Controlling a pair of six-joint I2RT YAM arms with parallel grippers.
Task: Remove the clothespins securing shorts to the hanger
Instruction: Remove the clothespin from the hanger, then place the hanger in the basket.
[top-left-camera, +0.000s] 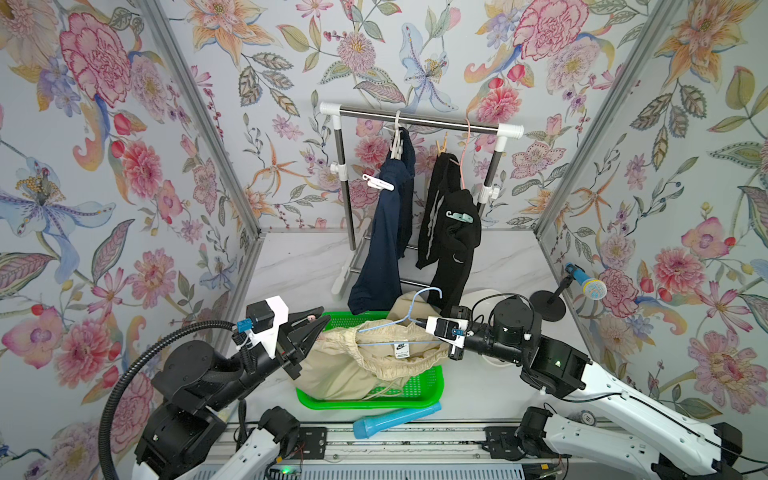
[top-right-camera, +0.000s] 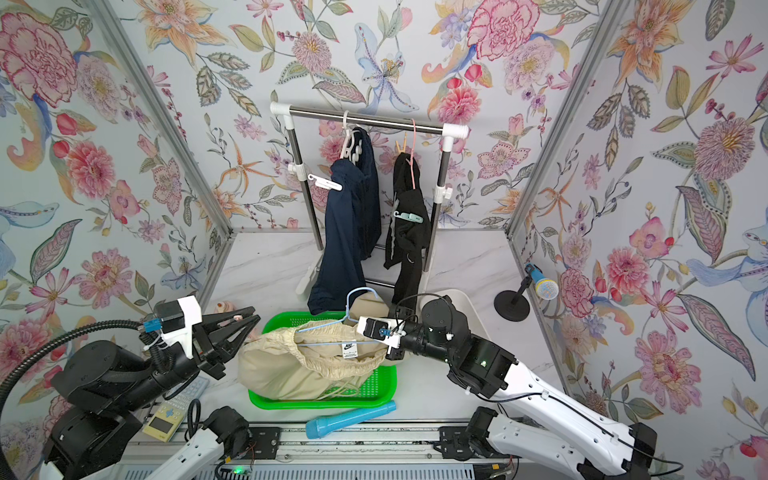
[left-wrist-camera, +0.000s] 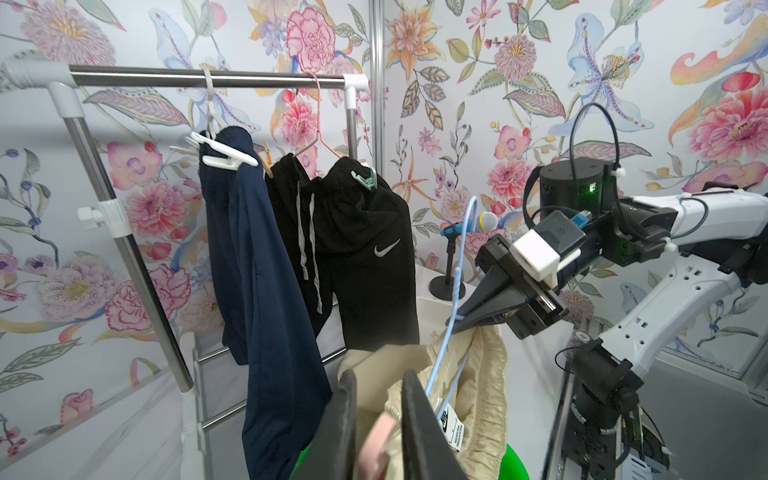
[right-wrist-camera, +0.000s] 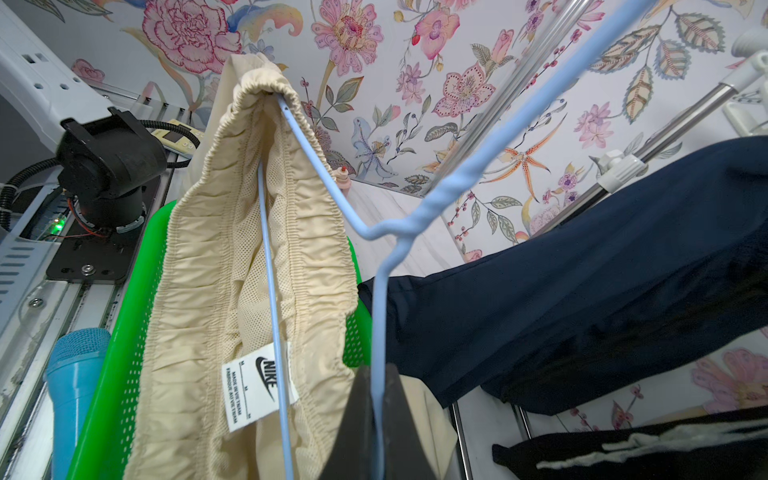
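In both top views one green basket (top-left-camera: 365, 404) sits on the desk (top-left-camera: 299, 266) between the two claws. It holds the cream shorts (top-left-camera: 340, 370), whose waistband is threaded on a pale blue hanger (top-left-camera: 384, 325). The right claw (top-left-camera: 419, 322) is clamped tight on that hanger's right shoulder. The left claw (top-left-camera: 326, 314) has its jaws narrowed onto a small pink clip (top-left-camera: 311, 318).

Beyond both claws stands one rack (top-left-camera: 415, 120) with two more pairs. The navy shorts (top-left-camera: 382, 249) carry one white clip (top-left-camera: 378, 183). The black shorts (top-left-camera: 449, 249) carry one teal clip (top-left-camera: 459, 217) and one wooden peg (top-left-camera: 441, 145). One blue tube (top-left-camera: 395, 417) lies on the desk in front of the basket, nearer the arm bases.

The left wrist view shows the pink clip, blurred, between two dark fingers (left-wrist-camera: 419, 432). Ahead are three pairs of shorts and three hangers, among them a white hanger (left-wrist-camera: 209, 95) and a pink hanger (left-wrist-camera: 318, 116).

In the right wrist view the blue wire runs between that claw's fingers (right-wrist-camera: 353, 424), and the cream shorts drape into the basket just past them.
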